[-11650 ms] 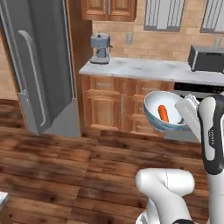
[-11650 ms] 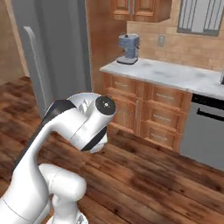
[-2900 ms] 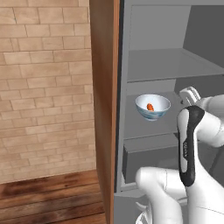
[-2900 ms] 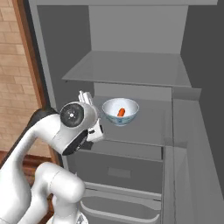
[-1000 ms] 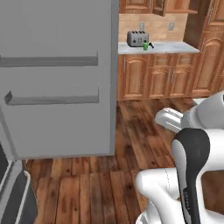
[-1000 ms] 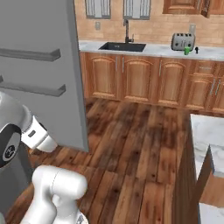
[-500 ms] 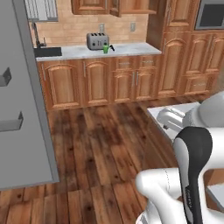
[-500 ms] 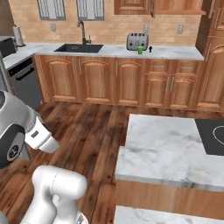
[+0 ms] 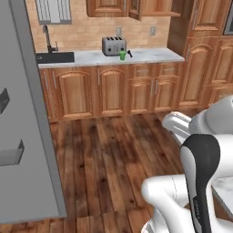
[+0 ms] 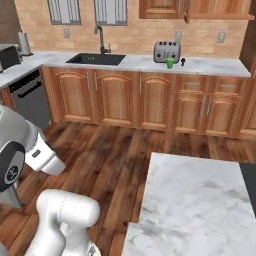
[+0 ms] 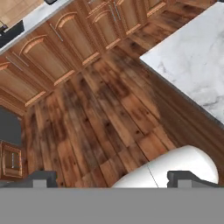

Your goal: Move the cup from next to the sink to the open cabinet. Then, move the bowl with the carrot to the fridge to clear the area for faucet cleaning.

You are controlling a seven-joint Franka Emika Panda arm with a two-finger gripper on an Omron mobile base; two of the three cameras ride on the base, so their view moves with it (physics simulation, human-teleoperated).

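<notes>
The green cup [image 9: 122, 55] [image 10: 170, 63] stands on the white counter just in front of a silver toaster [image 9: 113, 45] [image 10: 166, 51]. Further left along that counter lies the black sink [image 9: 54, 57] [image 10: 95, 59] with the black faucet [image 9: 47, 38] [image 10: 100, 36] behind it. The open cabinet [image 9: 157, 6] [image 10: 216, 8] hangs above the cup. The grey fridge door [image 9: 22, 136] fills the left edge. My gripper [image 11: 114, 180] hangs open and empty over the wooden floor. The bowl and the carrot are out of view.
A marble island [image 10: 200, 200] [image 11: 192, 57] stands close on my right. Wooden base cabinets [image 9: 113, 91] [image 10: 125, 100] run under the counter, with a dishwasher [image 10: 27, 95] at the left. Wooden floor [image 10: 110, 150] lies between me and the counter.
The picture has shifted slightly: the base has crept forward and turned a little toward the fridge, so the sink counter now sits more central and nearer. The gripper stays open and empty.
</notes>
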